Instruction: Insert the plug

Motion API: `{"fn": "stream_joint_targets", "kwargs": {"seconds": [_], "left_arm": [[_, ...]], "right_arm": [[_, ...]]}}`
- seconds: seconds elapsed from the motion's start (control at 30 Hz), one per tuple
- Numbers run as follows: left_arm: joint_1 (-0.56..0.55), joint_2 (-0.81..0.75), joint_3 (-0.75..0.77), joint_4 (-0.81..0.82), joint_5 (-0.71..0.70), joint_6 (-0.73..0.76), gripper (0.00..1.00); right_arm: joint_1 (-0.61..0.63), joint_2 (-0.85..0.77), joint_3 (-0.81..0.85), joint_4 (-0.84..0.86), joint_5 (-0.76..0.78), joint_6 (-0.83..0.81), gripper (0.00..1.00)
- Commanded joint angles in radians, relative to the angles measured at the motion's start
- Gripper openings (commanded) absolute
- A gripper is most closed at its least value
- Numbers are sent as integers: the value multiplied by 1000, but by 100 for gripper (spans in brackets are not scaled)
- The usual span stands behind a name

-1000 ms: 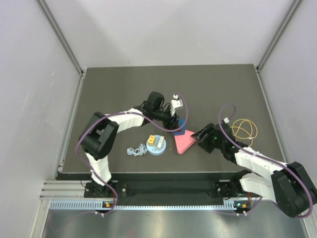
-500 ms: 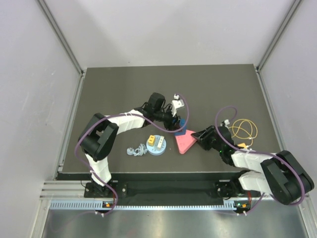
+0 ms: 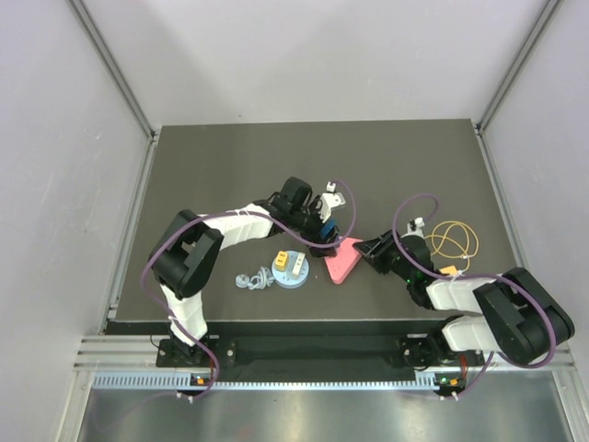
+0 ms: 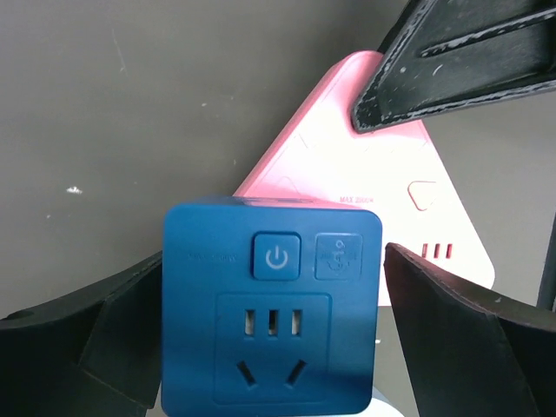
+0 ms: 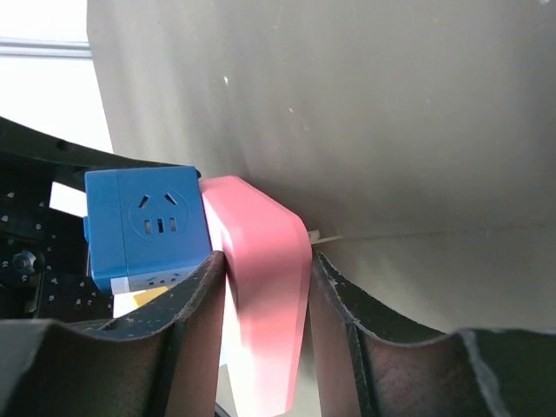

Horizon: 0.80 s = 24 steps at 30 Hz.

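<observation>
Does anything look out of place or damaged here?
Nothing stands out. The blue cube-shaped plastic socket adapter sits against the pink triangular power strip, which the right gripper pinches; no damage or spills visible.

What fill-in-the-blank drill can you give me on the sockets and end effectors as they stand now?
1. The right end effector clamps the triangular power strip, whose colour is ____.
2. The cube adapter flanked by the left end effector is coloured ____.
3. In the top view, the coiled yellow cable lies on the table beside the ____ arm.

Missing words: pink; blue; right.
</observation>
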Motion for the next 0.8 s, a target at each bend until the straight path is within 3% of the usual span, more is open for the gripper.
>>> {"fn": "stream_joint_targets", "kwargs": {"seconds": [0.0, 0.4, 0.6, 0.67, 0.7, 0.73, 0.77], "left_arm": [[-8, -57, 31, -67, -40, 7, 99], [-8, -45, 235, -260, -46, 47, 99], [-8, -54, 328, -245, -149, -106, 99], [-4, -5, 455, -309, -256, -223, 99], [-2, 27, 527, -461, -325, -244, 99], [8, 128, 731, -573, -392, -321, 99], [13, 180, 838, -675, -496, -341, 99]], "right_arm": [[-13, 4, -3, 105, 16, -51, 0], [-76, -9, 17, 68, -27, -100, 0], [-97, -50, 31, -9, -27, -147, 0], [-113, -56, 26, -17, -25, -155, 0], [-119, -52, 28, -15, -30, -155, 0], [-123, -47, 31, -15, -35, -155, 0], [-131, -42, 38, -15, -39, -157, 0]]}}
